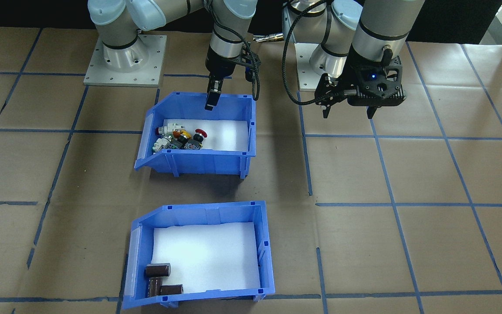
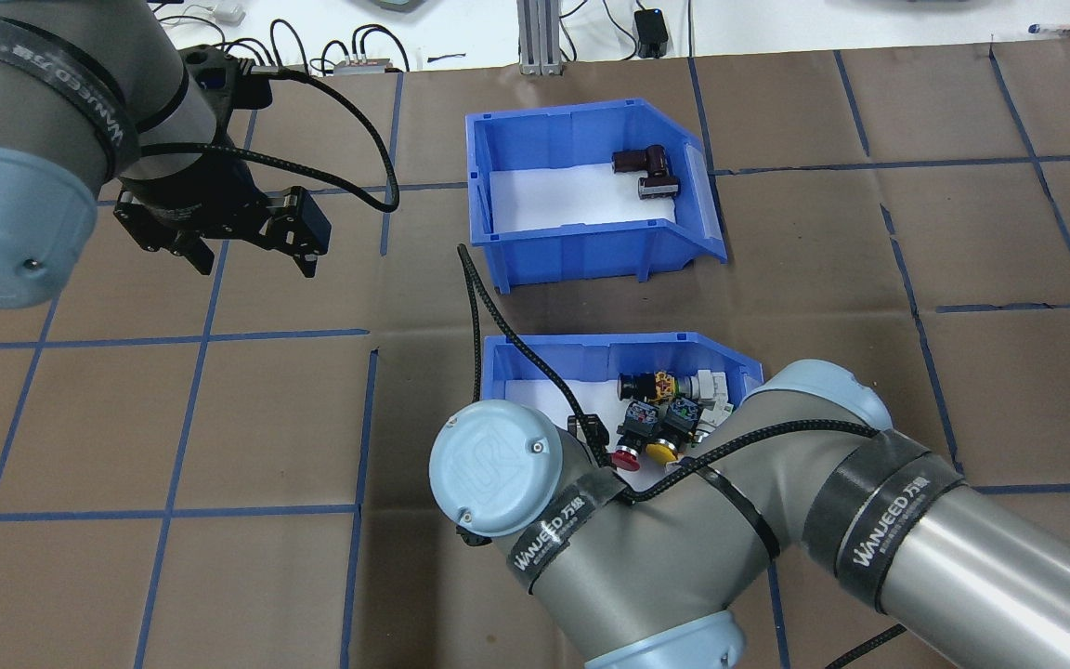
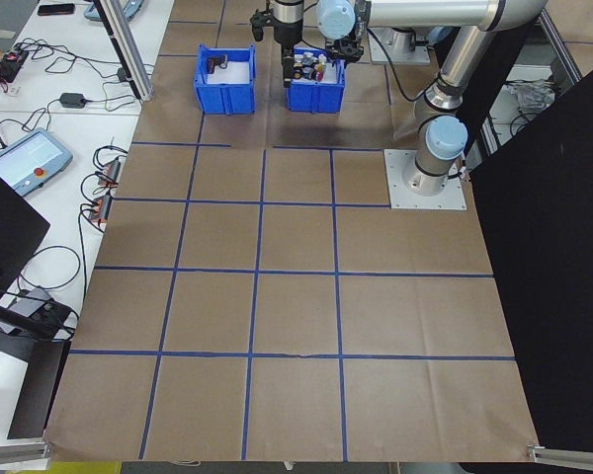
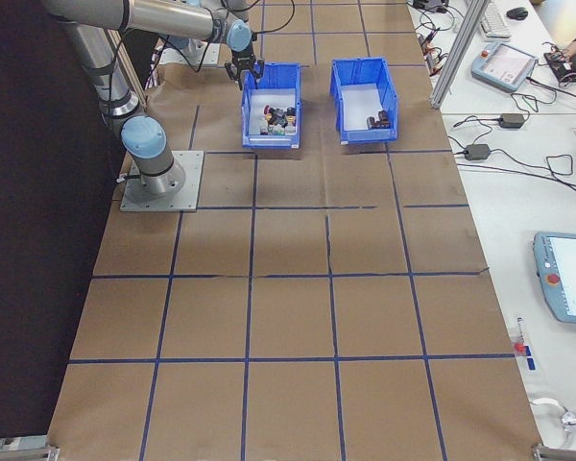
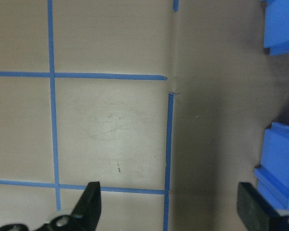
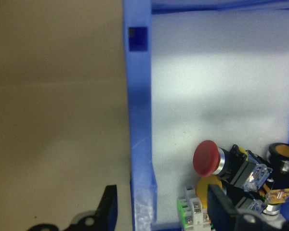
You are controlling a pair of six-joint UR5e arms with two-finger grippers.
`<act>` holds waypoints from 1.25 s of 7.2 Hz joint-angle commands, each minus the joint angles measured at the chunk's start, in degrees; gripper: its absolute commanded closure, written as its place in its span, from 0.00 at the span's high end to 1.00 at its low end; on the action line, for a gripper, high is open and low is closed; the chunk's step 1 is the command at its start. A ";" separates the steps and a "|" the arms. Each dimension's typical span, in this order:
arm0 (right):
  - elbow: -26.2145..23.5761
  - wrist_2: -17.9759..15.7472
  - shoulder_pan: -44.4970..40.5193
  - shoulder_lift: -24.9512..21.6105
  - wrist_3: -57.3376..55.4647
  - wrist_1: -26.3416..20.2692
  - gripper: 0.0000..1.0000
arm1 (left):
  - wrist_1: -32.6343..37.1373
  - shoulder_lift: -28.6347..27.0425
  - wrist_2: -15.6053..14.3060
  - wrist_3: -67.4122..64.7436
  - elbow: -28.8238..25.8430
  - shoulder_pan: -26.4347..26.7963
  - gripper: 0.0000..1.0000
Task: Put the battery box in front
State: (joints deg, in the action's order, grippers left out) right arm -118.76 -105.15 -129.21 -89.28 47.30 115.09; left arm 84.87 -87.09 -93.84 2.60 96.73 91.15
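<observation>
Broadly, we see a brown paper-covered surface (image 1: 408, 244) ruled into squares by blue tape, with two blue bins on it and both arms reaching in.

Largest are the arms. On our right arm's sleeve bands in the overhead view we read "WANJEED" with two Chinese characters, and the same word on the left arm's band.

The battery box (image 1: 198, 255) sits in the front-facing view at 6 o'clock from the switch bin (image 1: 198, 135), apart from it, with its sloped cut-away end toward 9 o'clock. A few dark brown batteries (image 1: 159, 279) lie in its corner by that end on the white foam. Nothing grips it.

The switch bin holds coloured push-button switches (image 1: 181, 137), among them a red mushroom-headed one.

Our right hand (image 6: 159, 209) is open and straddles the switch bin's wall: in its wrist view one finger (image 6: 108, 204) is outside over the paper, the other inside over the switches. Whether a finger touches the wall, we cannot tell. In the overhead view this hand is hidden under the arm.

Our left hand (image 2: 247, 260) is wide open, holds nothing, and hangs over bare paper well to 9 o'clock of the bins in the overhead view. Its wrist view shows only cut-off blue bin edges at 3 o'clock.
</observation>
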 commanded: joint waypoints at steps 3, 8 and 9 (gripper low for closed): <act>-0.25 0.47 9.19 -10.71 -0.18 -0.48 1.00 | -0.23 0.70 0.15 -3.45 -0.74 1.05 1.00; 7.02 12.32 35.56 -14.17 -22.55 -0.56 1.00 | 0.47 2.10 3.41 -3.57 0.47 1.05 1.00; 8.88 12.34 39.18 -14.16 -26.60 -4.14 1.00 | 0.47 2.10 3.40 -3.39 0.56 1.05 1.00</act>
State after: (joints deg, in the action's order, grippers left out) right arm -112.61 -94.03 -95.09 -103.44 26.28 113.86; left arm 85.34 -84.89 -90.31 -0.98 97.14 92.23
